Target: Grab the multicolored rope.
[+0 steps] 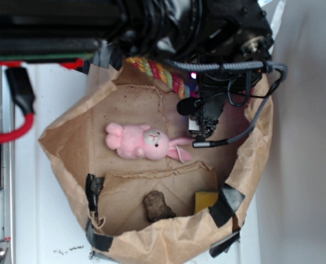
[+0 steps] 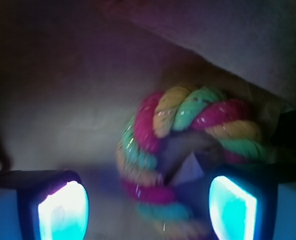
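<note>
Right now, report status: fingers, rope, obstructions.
Gripper open, fingers lit, apart. Multicolored rope bent between them, not gripped. Pink bunny clear of the rope; grey cable loops beside the arm.

No text, label, brand, number or sign can be read in either view (the wrist view is dim and blurred, and the exterior view shows no printed marking on any surface).

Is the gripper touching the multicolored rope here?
Cannot tell. In the wrist view the multicolored rope sits between the open gripper fingers, but blur hides any contact or gap.
</note>
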`<state>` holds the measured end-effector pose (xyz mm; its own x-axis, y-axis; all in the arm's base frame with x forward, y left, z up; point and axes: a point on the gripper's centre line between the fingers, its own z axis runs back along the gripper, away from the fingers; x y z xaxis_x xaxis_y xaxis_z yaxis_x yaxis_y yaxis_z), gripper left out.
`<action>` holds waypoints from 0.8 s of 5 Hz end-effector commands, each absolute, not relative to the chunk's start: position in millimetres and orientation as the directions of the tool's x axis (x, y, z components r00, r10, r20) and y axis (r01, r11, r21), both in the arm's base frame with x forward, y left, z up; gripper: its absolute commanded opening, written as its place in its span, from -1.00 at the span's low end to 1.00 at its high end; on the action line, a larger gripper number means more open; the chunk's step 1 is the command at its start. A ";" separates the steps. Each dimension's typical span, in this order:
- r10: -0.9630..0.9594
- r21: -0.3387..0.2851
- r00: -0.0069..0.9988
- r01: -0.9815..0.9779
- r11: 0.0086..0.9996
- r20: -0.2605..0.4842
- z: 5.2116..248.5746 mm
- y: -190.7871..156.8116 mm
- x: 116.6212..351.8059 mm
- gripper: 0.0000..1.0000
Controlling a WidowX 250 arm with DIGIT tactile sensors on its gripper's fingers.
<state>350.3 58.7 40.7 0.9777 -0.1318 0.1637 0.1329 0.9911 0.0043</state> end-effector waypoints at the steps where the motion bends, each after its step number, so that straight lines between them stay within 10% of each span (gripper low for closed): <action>1: -0.188 0.032 0.966 0.185 0.982 0.179 41.2 43.6 362.3 1.00; 2: -0.182 0.026 0.967 0.180 0.983 0.178 41.4 43.5 361.8 1.00; 4: -0.116 -0.014 0.978 0.121 0.993 0.173 41.8 51.4 355.6 -1.00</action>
